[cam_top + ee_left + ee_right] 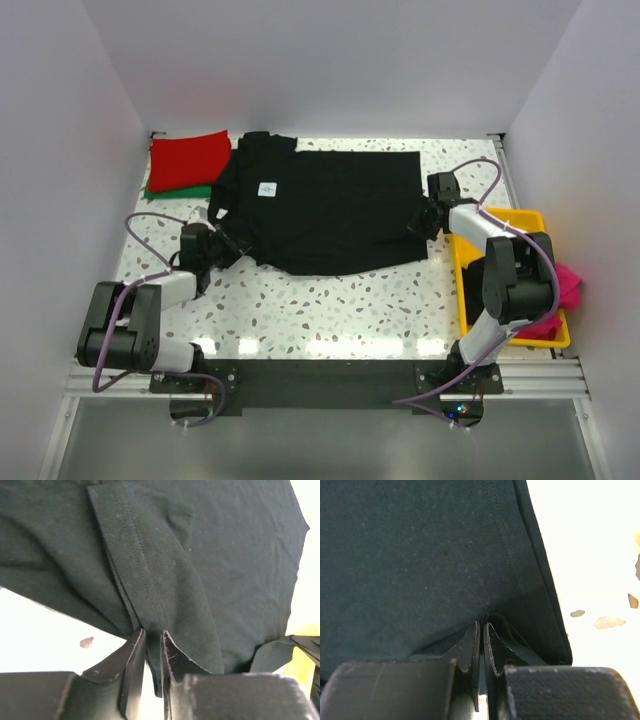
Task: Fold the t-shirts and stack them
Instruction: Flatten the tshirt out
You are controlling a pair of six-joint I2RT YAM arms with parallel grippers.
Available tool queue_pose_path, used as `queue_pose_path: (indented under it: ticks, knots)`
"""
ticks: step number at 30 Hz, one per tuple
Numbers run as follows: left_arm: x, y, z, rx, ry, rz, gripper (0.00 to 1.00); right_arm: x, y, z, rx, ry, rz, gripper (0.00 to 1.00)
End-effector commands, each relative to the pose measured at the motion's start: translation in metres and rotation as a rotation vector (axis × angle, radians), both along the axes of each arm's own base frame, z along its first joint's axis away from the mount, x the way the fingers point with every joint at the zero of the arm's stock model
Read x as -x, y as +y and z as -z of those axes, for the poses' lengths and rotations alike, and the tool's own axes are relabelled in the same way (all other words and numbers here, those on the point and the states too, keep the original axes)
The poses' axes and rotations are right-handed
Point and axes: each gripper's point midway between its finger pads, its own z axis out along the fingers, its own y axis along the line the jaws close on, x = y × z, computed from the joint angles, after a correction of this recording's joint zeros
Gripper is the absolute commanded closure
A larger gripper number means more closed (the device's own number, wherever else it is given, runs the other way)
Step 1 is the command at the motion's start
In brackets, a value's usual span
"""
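Note:
A black t-shirt (330,210) lies spread across the middle of the table, its small white neck label (267,188) facing up. My left gripper (226,245) is at the shirt's left side. In the left wrist view its jaws (153,635) are slightly open at a stitched hem of the black cloth (225,555). My right gripper (424,222) is at the shirt's right near corner. In the right wrist view its jaws (481,626) are pinched on the edge of the cloth (420,555). A folded red t-shirt (188,160) lies on a green one (176,190) at the back left.
A yellow tray (462,290) stands at the right edge of the speckled table (330,310), with a pink t-shirt (568,283) in it and hanging over its far side. White walls close in the back and both sides.

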Motion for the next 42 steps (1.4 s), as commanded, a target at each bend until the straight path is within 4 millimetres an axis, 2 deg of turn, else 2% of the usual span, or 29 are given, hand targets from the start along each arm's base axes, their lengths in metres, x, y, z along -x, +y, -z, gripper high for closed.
queue_pose_path:
  ticks: [1,2,6,13,14,16,17,20,23,26,34,42]
  knots:
    - [-0.007,-0.007,-0.022,0.031,-0.084,0.017,0.8,-0.004,0.0,-0.018,-0.006,-0.061,-0.013,1.0]
    - [-0.007,-0.007,-0.028,0.03,-0.1,0.017,0.84,-0.004,0.0,-0.018,-0.006,-0.06,-0.013,1.0]
    - [-0.001,-0.006,-0.039,0.028,-0.116,0.012,0.92,-0.003,0.001,-0.02,-0.008,-0.066,-0.013,1.0]
    - [0.014,0.003,-0.05,-0.013,-0.118,-0.015,0.98,0.001,0.001,-0.022,-0.016,-0.074,-0.01,1.0]
    - [0.015,0.004,-0.054,-0.018,-0.134,-0.021,0.92,0.002,0.001,-0.021,-0.018,-0.072,-0.01,1.0]
    - [0.017,0.006,-0.049,-0.029,-0.126,-0.027,0.81,0.001,0.002,-0.022,-0.022,-0.073,-0.01,1.0]
    - [0.018,0.005,-0.043,-0.03,-0.108,-0.02,0.69,0.001,0.003,-0.022,-0.025,-0.073,-0.015,1.0]
    - [0.017,0.0,-0.031,-0.026,-0.087,-0.002,0.48,0.0,0.002,-0.022,-0.022,-0.073,-0.013,1.0]
    - [0.017,-0.002,-0.014,-0.027,-0.056,0.0,0.39,0.0,0.002,-0.023,-0.018,-0.074,-0.016,1.0]
    - [0.016,-0.007,-0.005,-0.019,-0.04,0.014,0.36,0.0,0.001,-0.024,-0.012,-0.074,-0.016,1.0]
    - [0.003,-0.016,-0.011,0.018,-0.09,0.038,0.35,0.0,0.001,-0.021,-0.013,-0.073,-0.018,1.0]
    - [0.0,-0.023,-0.012,0.039,-0.093,0.054,0.46,-0.001,0.001,-0.02,-0.013,-0.068,-0.017,1.0]
